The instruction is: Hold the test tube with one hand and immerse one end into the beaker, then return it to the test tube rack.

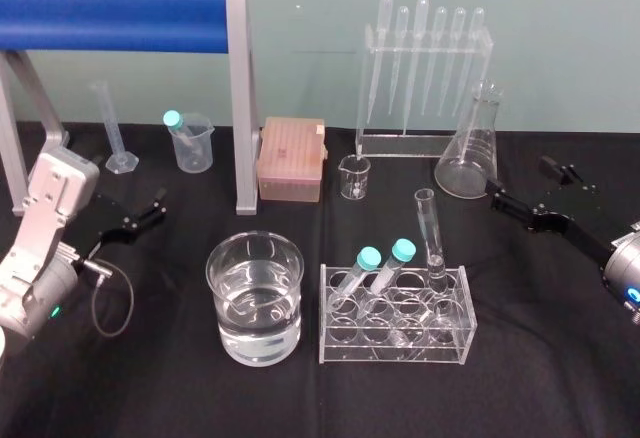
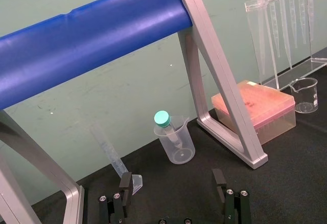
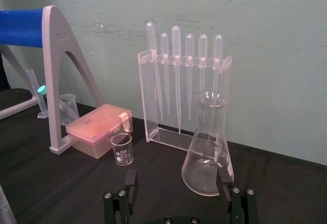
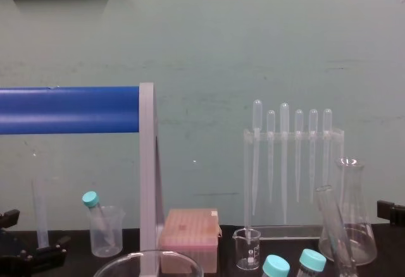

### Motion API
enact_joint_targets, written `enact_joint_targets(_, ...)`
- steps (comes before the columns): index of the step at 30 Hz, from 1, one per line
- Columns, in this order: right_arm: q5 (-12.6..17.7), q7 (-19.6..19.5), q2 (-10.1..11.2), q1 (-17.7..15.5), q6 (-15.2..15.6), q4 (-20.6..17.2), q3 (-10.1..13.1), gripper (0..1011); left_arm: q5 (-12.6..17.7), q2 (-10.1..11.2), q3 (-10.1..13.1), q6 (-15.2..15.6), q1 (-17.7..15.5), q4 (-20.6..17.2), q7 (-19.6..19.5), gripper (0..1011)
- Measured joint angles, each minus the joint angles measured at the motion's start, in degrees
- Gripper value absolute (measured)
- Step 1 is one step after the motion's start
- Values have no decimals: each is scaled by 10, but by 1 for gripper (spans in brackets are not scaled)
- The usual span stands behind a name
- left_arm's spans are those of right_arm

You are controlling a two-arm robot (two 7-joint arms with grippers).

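Note:
The test tube [image 1: 430, 230] stands upright in the back right of the clear test tube rack [image 1: 395, 316], and its top also rises at the lower right of the chest view [image 4: 332, 223]. Two teal-capped tubes [image 1: 382, 263] lean in the same rack. The beaker [image 1: 255, 298], part full of clear liquid, sits just left of the rack. My left gripper [image 1: 138, 216] rests open at the table's left, well away from the beaker, with nothing between its fingers [image 2: 125, 183]. My right gripper [image 1: 520, 175] hovers open at the right, beyond the rack and beside the conical flask [image 3: 207, 152].
A grey frame with a blue bar [image 1: 110, 16] spans the back left. Under it stand a graduated cylinder [image 1: 115, 133] and a plastic beaker [image 1: 192, 143] holding a teal-capped tube. A pink tip box [image 1: 291, 160], a small glass beaker [image 1: 354, 176] and a pipette rack [image 1: 425, 73] line the back.

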Motion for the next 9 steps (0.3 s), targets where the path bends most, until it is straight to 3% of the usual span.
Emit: enact_joint_targets(9, 0, 0, 1, 0, -1, -1, 0, 1000, 0, 0, 0, 0, 0, 0, 0, 1000)
